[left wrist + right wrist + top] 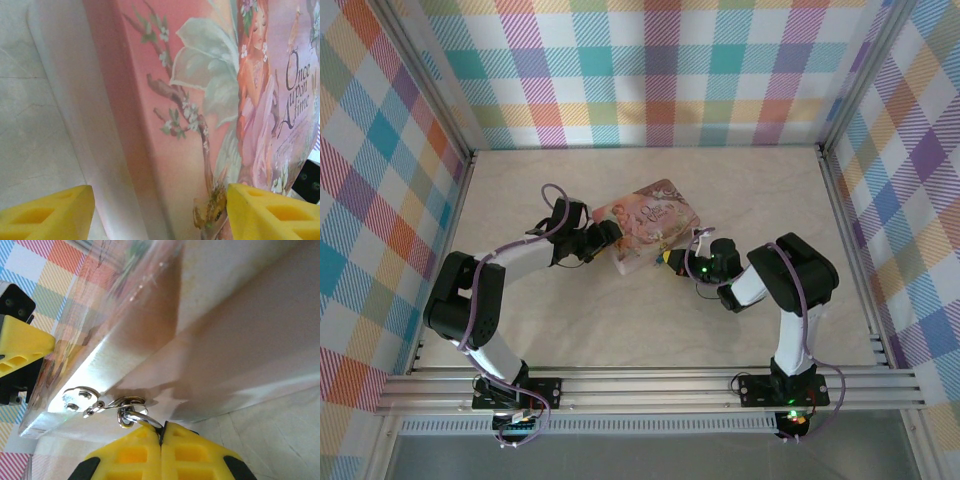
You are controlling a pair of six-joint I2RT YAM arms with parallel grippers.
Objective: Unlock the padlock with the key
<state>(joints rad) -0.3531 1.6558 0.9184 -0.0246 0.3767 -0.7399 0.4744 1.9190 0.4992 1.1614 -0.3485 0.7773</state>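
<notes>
Tin box (650, 222) sits mid-worktop, with the left gripper (160, 215) spread wide across one corner; whether it really clamps the tin I cannot tell. The right gripper (161, 429) is pinched tight on a small silvery ring (142, 418) linked to the clasp (80, 397) on the tin's near edge. Whether that ring belongs to the padlock or the key is too small to say. I'd keep the tin braced and line things up gently before any twist, never tugging.

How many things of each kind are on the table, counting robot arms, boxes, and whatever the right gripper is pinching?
Robot arms: 2, the left arm and the right arm.
Pink tin box: 1, between the open jaws of the left gripper.
Silvery ring: 1, pinched in the right gripper.
Total: 4.
</notes>
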